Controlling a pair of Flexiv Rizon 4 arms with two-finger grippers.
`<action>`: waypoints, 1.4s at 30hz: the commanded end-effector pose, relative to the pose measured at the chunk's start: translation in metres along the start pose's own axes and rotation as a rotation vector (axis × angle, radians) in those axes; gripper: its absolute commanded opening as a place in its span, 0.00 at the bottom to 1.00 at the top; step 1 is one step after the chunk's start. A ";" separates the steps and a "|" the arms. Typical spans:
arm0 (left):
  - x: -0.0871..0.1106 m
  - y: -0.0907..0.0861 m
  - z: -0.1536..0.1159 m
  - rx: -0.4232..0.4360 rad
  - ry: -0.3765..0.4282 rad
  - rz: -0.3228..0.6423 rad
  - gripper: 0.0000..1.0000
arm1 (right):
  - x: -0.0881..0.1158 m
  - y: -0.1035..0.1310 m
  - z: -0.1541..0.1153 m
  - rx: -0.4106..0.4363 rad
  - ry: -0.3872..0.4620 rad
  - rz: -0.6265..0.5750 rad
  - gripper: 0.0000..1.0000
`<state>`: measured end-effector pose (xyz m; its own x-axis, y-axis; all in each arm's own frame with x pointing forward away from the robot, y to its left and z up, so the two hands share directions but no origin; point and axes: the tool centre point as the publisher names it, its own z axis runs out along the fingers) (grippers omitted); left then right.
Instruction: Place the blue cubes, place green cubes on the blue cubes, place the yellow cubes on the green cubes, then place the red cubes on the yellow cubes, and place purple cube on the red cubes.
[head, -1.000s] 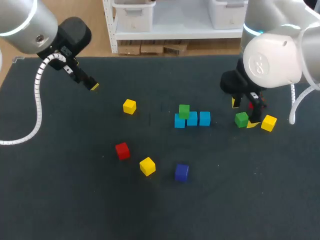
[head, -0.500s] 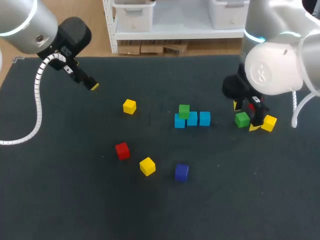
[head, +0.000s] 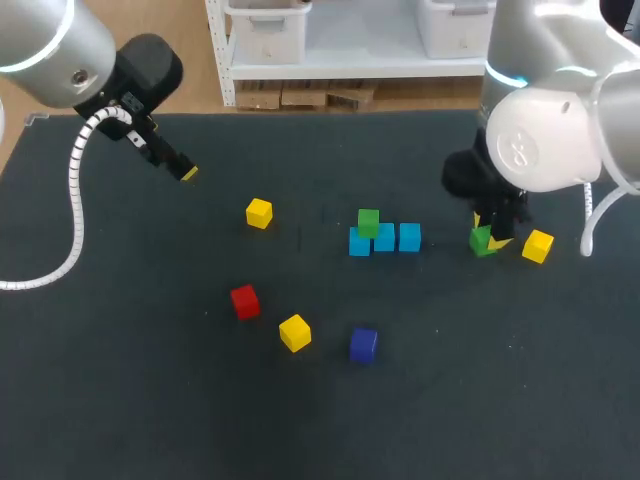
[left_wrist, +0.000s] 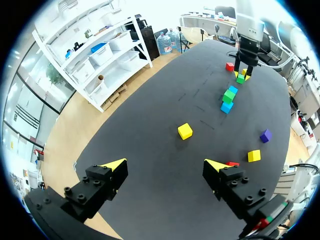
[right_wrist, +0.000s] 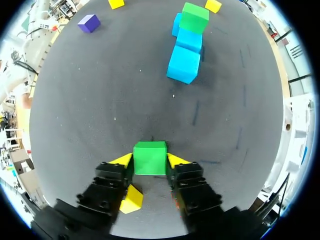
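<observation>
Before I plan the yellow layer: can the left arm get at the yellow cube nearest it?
Probably yes. The left gripper is open and empty, and the yellow cube stands alone ahead of it, with nothing between them.

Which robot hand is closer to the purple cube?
Right. The right gripper, shut on a green cube, sits to the right of the purple cube and further back. The left gripper hangs much farther off, at the back left.
</observation>
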<state>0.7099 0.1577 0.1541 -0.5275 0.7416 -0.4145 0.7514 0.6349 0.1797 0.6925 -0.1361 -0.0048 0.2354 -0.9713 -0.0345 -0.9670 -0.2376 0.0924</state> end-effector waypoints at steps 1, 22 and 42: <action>0.000 0.002 0.001 0.004 0.000 0.003 1.00 | -0.002 0.001 -0.003 -0.013 -0.020 0.019 0.00; 0.000 0.002 0.001 0.004 0.000 0.003 1.00 | -0.041 0.009 -0.026 -0.010 -0.009 0.174 0.00; 0.000 0.002 0.001 0.004 0.000 0.003 1.00 | -0.080 -0.018 -0.045 0.016 -0.018 0.145 0.00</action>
<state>0.7099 0.1577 0.1541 -0.5275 0.7416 -0.4145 0.7514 0.6349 0.1797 0.6893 -0.0628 0.0428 0.0894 -0.9950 -0.0444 -0.9935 -0.0923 0.0664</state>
